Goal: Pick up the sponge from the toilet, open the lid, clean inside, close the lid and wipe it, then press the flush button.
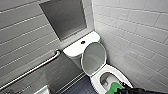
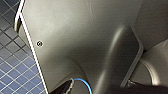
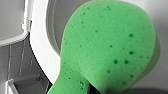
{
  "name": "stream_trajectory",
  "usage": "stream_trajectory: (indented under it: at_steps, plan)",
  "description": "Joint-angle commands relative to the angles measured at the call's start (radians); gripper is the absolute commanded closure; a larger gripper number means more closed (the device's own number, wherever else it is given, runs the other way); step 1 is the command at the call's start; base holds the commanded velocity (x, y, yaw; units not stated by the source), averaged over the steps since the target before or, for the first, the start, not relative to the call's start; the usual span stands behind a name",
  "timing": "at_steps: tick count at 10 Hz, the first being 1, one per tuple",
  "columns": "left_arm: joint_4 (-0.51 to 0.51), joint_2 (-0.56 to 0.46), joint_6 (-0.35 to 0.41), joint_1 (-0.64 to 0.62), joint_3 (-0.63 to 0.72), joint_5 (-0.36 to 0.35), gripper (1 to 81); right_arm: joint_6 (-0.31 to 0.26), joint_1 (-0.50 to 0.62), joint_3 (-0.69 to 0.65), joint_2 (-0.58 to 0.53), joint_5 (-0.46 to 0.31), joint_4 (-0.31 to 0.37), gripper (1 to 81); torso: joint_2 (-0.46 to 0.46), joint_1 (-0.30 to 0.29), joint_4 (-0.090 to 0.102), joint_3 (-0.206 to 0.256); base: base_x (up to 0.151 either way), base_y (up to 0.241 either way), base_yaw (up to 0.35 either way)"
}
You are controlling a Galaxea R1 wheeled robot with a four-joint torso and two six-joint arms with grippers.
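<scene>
Over the bowl of the toilet (image 1: 110, 70), the right gripper (image 1: 122, 88) held the sponge (image 1: 115, 87) clamped by one end, the free end jutting beyond the claw towards the bowl. The lid (image 1: 94, 58) stood raised; cleaning inside looked under way, with closing, wiping and the flush button (image 1: 83, 42) left.

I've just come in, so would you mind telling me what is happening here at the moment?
The robot is working at a white glossy ceramic toilet. Its right gripper holds a small bright green sponge over the open bowl, jaws closed on it. The white oval plastic lid is raised, up by the tank. Nothing is touching the small round dark flush button on the tank top.
</scene>
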Motion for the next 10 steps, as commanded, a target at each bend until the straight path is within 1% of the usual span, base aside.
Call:
stream_trajectory:
  at_steps: [1, 2, 3, 4, 5, 6, 7, 9, 10]
  plan:
    - [0.009, -0.013, 0.004, 0.003, 0.000, 0.079, 1.0, 0.000, 0.118, 0.133, -0.071, -0.056, -0.016, 81.1, 0.000, 0.000, 0.000, 0.000, 0.000, 0.000, 0.000]
    - [0.009, -0.013, 0.004, 0.000, 0.000, 0.077, 1.0, 0.008, 0.149, 0.173, -0.087, -0.083, -0.016, 81.1, 0.000, 0.000, 0.000, 0.000, 0.000, 0.000, 0.000]
    - [0.009, -0.013, 0.004, -0.002, 0.000, 0.077, 1.0, 0.010, 0.184, 0.216, -0.092, -0.134, -0.016, 81.1, 0.000, 0.000, 0.000, 0.000, 0.000, 0.000, 0.000]
    - [0.009, -0.015, 0.004, -0.005, 0.000, 0.077, 1.0, 0.010, 0.212, 0.247, -0.083, -0.155, -0.017, 81.1, 0.000, 0.000, 0.000, 0.000, 0.000, 0.000, 0.000]
    - [0.009, -0.016, 0.004, -0.014, 0.000, 0.077, 1.0, 0.008, 0.221, 0.263, -0.051, -0.184, -0.020, 81.1, 0.000, 0.000, 0.000, 0.000, 0.000, 0.000, 0.000]
    - [0.009, -0.018, 0.004, -0.023, 0.000, 0.077, 1.0, 0.010, 0.206, 0.265, -0.011, -0.218, -0.048, 81.1, 0.000, 0.000, 0.000, 0.000, 0.000, 0.000, 0.000]
    - [0.009, -0.021, 0.004, -0.032, 0.001, 0.077, 1.0, 0.010, 0.178, 0.264, 0.041, -0.270, -0.095, 81.1, 0.000, 0.000, 0.000, 0.000, 0.000, 0.000, 0.000]
    - [0.007, -0.036, 0.002, -0.049, 0.024, 0.079, 1.0, 0.010, 0.151, 0.271, 0.061, -0.319, -0.128, 81.1, 0.000, 0.000, 0.000, 0.000, 0.000, 0.000, 0.000]
    - [0.007, -0.052, 0.002, -0.057, 0.050, 0.077, 1.0, 0.011, 0.129, 0.271, 0.069, -0.347, -0.158, 81.1, 0.000, 0.000, 0.000, 0.000, 0.000, 0.000, 0.000]
